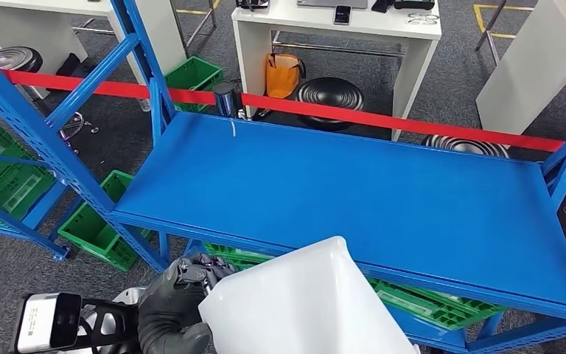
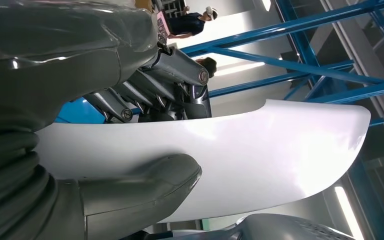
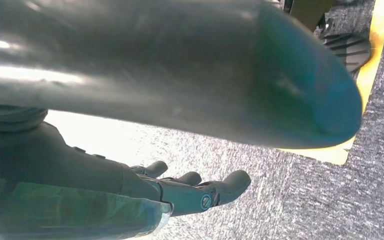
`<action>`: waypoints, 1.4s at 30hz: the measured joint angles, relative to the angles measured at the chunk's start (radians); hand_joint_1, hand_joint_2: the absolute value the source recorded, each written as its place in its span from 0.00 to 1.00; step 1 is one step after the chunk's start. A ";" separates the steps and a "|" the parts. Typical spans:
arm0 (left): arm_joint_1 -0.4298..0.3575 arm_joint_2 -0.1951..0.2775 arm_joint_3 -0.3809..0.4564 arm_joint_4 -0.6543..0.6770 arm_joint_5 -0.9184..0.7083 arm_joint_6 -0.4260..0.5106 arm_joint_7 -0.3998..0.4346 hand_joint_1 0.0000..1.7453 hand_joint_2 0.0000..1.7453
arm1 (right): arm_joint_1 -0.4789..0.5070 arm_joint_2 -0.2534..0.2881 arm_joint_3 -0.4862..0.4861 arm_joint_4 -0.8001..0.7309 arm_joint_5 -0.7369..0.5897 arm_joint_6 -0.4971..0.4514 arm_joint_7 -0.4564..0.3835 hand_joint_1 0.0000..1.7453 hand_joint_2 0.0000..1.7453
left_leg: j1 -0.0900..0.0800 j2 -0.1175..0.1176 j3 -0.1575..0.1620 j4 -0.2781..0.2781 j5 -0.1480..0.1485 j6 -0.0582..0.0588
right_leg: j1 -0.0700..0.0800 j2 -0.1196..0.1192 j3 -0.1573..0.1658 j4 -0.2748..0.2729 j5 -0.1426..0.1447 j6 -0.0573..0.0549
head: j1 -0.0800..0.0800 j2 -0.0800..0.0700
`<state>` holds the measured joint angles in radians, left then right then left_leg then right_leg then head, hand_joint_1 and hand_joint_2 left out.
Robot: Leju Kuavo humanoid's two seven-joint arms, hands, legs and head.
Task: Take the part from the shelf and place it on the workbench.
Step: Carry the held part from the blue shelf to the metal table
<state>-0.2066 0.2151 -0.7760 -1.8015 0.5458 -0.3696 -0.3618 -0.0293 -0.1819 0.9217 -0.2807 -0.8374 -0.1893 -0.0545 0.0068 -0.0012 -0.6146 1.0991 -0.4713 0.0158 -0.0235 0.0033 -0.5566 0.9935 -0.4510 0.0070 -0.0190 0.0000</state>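
The part (image 1: 306, 304) is a large, smooth white curved shell, low in the head view just in front of the blue shelf's bare top board (image 1: 339, 184). My left hand (image 1: 171, 310) grips its left edge. In the left wrist view the thumb (image 2: 145, 187) presses one face of the white part (image 2: 270, 150) while the dark fingers (image 2: 175, 75) hook over its rim. My right hand (image 3: 130, 180) hangs over grey carpet, its fingers (image 3: 215, 190) stretched out and nothing in it.
Green crates (image 1: 96, 228) sit on the floor and on the lower shelf level (image 1: 427, 302). A red tape (image 1: 383, 122) runs behind the shelf, with white tables (image 1: 339, 29) and black stools (image 1: 329, 94) beyond. A person (image 2: 187, 22) stands in the distance. A yellow floor line (image 3: 375, 55) crosses the carpet.
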 joint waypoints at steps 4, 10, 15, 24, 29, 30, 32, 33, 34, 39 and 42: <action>-0.001 0.001 0.000 -0.004 0.000 -0.005 -0.004 1.00 1.00 | -0.001 0.002 0.001 -0.001 -0.001 0.001 0.000 0.00 0.00 | -0.014 0.003 0.047 -0.105 0.028 0.025 | 0.003 0.000 -0.003 -0.004 0.002 0.013 | 0.000 0.000; -0.002 -0.002 -0.001 -0.010 0.001 -0.016 -0.010 1.00 1.00 | 0.001 0.001 0.004 -0.001 -0.005 0.001 -0.001 0.00 0.00 | -0.007 0.006 0.057 -0.136 0.050 0.046 | 0.004 -0.003 -0.119 0.229 -0.099 0.010 | 0.004 0.000; -0.001 -0.001 -0.004 -0.010 0.001 -0.019 -0.015 1.00 1.00 | 0.004 -0.003 0.006 -0.001 -0.007 0.001 -0.002 0.00 0.00 | -0.008 0.003 0.054 -0.123 0.043 0.037 | -0.005 -0.005 -0.067 0.118 -0.041 0.051 | 0.005 0.000; -0.001 0.001 0.000 -0.014 0.002 -0.036 -0.021 1.00 1.00 | 0.003 -0.003 0.014 -0.001 -0.010 0.001 -0.003 0.00 0.00 | -0.003 0.000 -0.018 0.037 -0.054 -0.010 | -0.010 -0.003 -0.011 0.005 0.002 0.004 | 0.001 0.000; 0.000 0.002 0.000 -0.014 0.002 -0.037 -0.021 1.00 1.00 | 0.004 -0.003 0.015 -0.001 -0.011 0.001 -0.003 0.00 0.00 | 0.003 0.000 -0.062 0.125 -0.056 -0.010 | -0.004 -0.001 -0.010 0.005 0.002 0.002 | 0.001 0.000; 0.000 0.002 0.000 -0.014 0.002 -0.037 -0.022 1.00 1.00 | 0.004 -0.002 0.015 -0.001 -0.011 0.000 -0.003 0.00 0.00 | 0.002 0.000 -0.023 0.049 -0.020 -0.002 | -0.003 0.000 -0.009 0.005 0.002 0.002 | 0.001 0.000; -0.001 0.002 0.001 -0.014 0.002 -0.037 -0.022 1.00 1.00 | 0.003 0.001 0.015 -0.001 -0.011 0.000 -0.003 0.00 0.00 | -0.004 0.001 0.035 -0.068 0.020 0.013 | 0.003 0.001 -0.009 0.005 0.002 0.005 | 0.002 0.000; -0.001 0.002 0.001 -0.015 0.002 -0.037 -0.022 1.00 1.00 | 0.004 0.002 0.015 -0.001 -0.011 0.000 -0.003 0.00 0.00 | -0.008 0.001 0.045 -0.092 0.024 0.018 | 0.004 0.001 -0.011 0.005 0.003 0.008 | 0.002 0.000; -0.001 0.003 0.001 -0.015 0.002 -0.037 -0.023 1.00 1.00 | 0.004 0.002 0.015 -0.001 -0.011 0.000 -0.003 0.00 0.00 | -0.011 0.002 0.044 -0.095 0.021 0.021 | 0.005 0.001 -0.012 0.004 0.004 0.012 | 0.002 0.000; -0.002 0.001 0.002 -0.018 0.003 -0.037 -0.024 1.00 1.00 | 0.003 0.002 0.015 -0.001 -0.011 0.000 -0.003 0.00 0.00 | -0.005 0.006 0.055 -0.130 0.045 0.044 | 0.005 -0.002 -0.072 0.122 -0.053 0.015 | 0.005 0.000; -0.001 0.000 0.000 -0.017 0.003 -0.037 -0.024 1.00 1.00 | 0.006 0.000 0.015 -0.001 -0.011 0.000 -0.003 0.00 0.00 | -0.008 0.005 0.052 -0.129 0.046 0.046 | 0.004 -0.002 -0.158 0.299 -0.115 0.016 | 0.006 0.000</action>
<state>-0.2074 0.2148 -0.7758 -1.8190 0.5489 -0.4066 -0.3861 -0.0238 -0.1819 0.9371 -0.2819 -0.8487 -0.1888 -0.0576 -0.0014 0.0042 -0.5622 0.9697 -0.4249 0.0616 -0.0192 0.0017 -0.7141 1.2925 -0.5663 0.0230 -0.0132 0.0000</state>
